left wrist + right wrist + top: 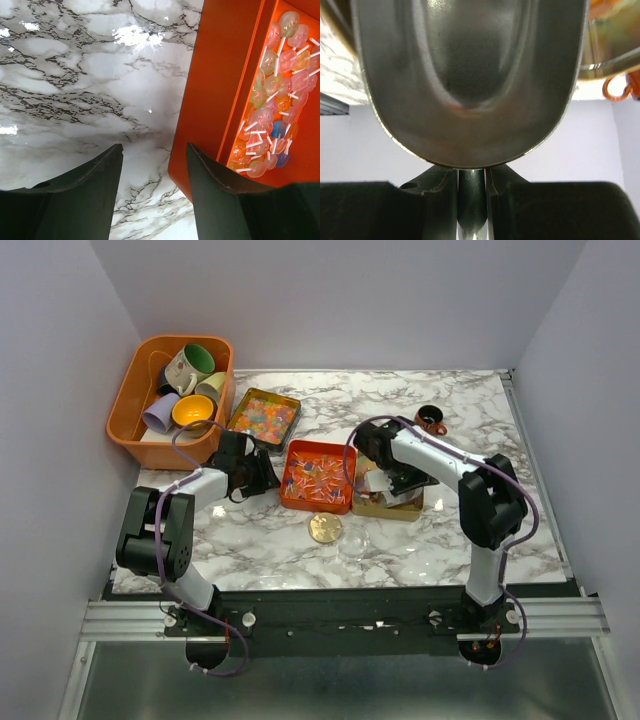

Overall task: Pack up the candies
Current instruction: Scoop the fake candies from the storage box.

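Note:
Small mixed-colour candies [264, 418] fill a flat metal tin at the back left. More candies on white sticks [272, 107] lie in an orange tray [318, 476]. My left gripper [268, 478] stands open low over the marble, just left of that tray. In the left wrist view the left gripper [154, 150] has the orange tray's [215, 100] near corner between its fingers, and nothing is held. My right gripper [471, 172] is shut on the handle of a metal scoop [470, 75], whose bowl looks empty. From above, the right gripper [385, 480] hangs over a shallow brown box [400, 508].
An orange bin [130, 405] with several mugs stands at the back left corner. A flat gold disc [325, 528] and a clear round piece [355, 540] lie in front of the tray. A small dark cup [431, 420] sits at the back right.

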Controlling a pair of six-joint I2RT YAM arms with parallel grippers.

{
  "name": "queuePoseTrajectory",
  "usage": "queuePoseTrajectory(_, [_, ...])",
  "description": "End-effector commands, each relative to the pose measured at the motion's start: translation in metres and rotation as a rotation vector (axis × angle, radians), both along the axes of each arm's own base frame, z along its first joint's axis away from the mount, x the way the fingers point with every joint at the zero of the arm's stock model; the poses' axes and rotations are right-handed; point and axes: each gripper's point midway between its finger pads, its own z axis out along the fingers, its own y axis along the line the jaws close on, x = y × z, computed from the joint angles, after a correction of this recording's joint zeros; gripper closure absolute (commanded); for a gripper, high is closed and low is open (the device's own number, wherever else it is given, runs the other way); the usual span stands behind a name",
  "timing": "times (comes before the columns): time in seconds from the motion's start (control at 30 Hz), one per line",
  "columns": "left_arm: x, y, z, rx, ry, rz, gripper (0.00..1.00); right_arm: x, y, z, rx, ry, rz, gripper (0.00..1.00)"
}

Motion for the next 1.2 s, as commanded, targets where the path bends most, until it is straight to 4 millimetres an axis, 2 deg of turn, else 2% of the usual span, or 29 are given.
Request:
queuePoseTrajectory(0.0, [-0.013,-0.029,0.003,-0.088,0.015,-0.103,0.36,-0.002,0.027,-0.023,0.094,0.048,-0.074,0.99])
queuePoseTrajectory(0.27, [-0.015,-0.036,0.005,-0.110,0.020,-0.122,0.36,0.002,0.057,-0.038,0.184,0.039,-0.157,0.99])
queuePoseTrajectory(0.33, [-0.015,-0.037,0.006,-0.112,0.017,-0.123,0.36,0.005,0.071,-0.039,0.250,0.032,-0.196,0.99])
queuePoseTrajectory(0.5, [-0.015,-0.037,0.009,-0.098,0.016,-0.135,0.36,0.002,0.087,-0.052,0.362,0.040,-0.215,0.99])
queuePoseTrajectory(0.57, [-0.018,-0.035,0.009,-0.089,0.022,-0.139,0.36,-0.003,0.087,-0.066,0.385,0.045,-0.201,0.99])
queuePoseTrajectory(0.63, [-0.018,-0.034,0.010,-0.078,0.020,-0.145,0.36,-0.001,0.092,-0.069,0.453,0.025,-0.195,0.99])
queuePoseTrajectory(0.67, [-0.019,-0.032,0.009,-0.070,0.025,-0.148,0.36,-0.009,0.088,-0.076,0.458,0.044,-0.198,0.99])
queuePoseTrajectory(0.73, [-0.019,-0.028,0.010,-0.060,0.028,-0.137,0.36,-0.005,0.093,-0.076,0.523,0.018,-0.204,0.99])
queuePoseTrajectory(0.77, [-0.020,-0.025,0.010,-0.054,0.034,-0.136,0.35,-0.010,0.090,-0.081,0.527,0.029,-0.212,0.99])
queuePoseTrajectory(0.93, [-0.022,-0.014,0.013,-0.026,0.046,-0.154,0.34,0.000,0.089,-0.083,0.609,-0.003,-0.240,0.99])
queuePoseTrajectory(1.17, [-0.032,-0.012,0.014,-0.027,0.078,-0.198,0.34,0.006,0.081,-0.082,0.695,-0.035,-0.296,0.99])
